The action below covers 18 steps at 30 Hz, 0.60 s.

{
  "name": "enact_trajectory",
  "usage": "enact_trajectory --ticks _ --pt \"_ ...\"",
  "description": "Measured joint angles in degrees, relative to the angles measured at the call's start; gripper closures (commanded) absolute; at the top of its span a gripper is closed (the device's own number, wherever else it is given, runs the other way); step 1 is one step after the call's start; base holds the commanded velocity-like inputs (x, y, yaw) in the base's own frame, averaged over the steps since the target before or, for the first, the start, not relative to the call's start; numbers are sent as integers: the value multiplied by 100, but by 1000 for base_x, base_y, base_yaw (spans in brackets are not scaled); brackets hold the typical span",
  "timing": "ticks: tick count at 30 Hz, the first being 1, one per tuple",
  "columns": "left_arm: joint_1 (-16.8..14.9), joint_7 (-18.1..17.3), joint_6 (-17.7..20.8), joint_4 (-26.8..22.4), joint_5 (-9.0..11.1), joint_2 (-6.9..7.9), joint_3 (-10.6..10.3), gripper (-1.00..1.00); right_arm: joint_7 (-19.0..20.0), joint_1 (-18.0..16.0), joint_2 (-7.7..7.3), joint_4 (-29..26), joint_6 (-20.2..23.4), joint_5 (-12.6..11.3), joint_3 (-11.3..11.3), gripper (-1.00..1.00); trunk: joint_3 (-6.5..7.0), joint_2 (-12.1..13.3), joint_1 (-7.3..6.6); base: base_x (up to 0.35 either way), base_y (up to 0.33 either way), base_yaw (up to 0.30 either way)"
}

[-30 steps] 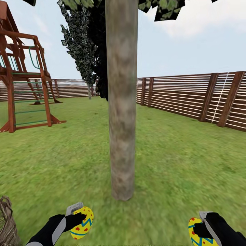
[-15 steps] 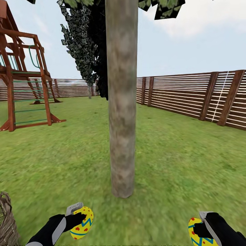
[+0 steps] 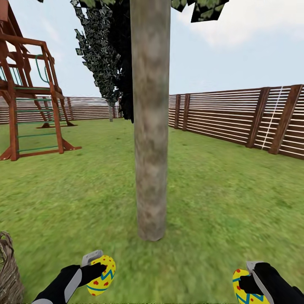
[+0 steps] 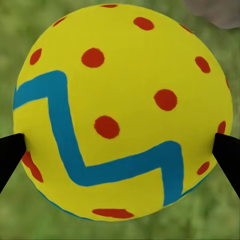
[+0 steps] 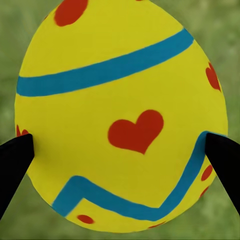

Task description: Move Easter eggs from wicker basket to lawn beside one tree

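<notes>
Wicker basket (image 3: 8, 270) & right claw (image 3: 250, 283) cut off.

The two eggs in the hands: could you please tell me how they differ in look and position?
In the wrist views, the left hand's egg shows mainly round red spots and one blue zigzag; the right hand's egg carries a red heart, a plain blue band and a zigzag. In the head view the left one is seen whole, while the right one is cut by the frame edge. Both are yellow, clamped by black fingertips above the lawn.
</notes>
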Motion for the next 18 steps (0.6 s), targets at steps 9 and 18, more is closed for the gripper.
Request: enact_trajectory --ticks 9,18 --pt "0 0 -5 2 -4 0 1 100 0 0 8 4 -4 0 1 100 -162 -361 198 0 0 0" --pt "0 -1 -9 0 -4 0 -5 100 0 0 9 3 -5 5 1 100 -327 -684 377 0 0 0"
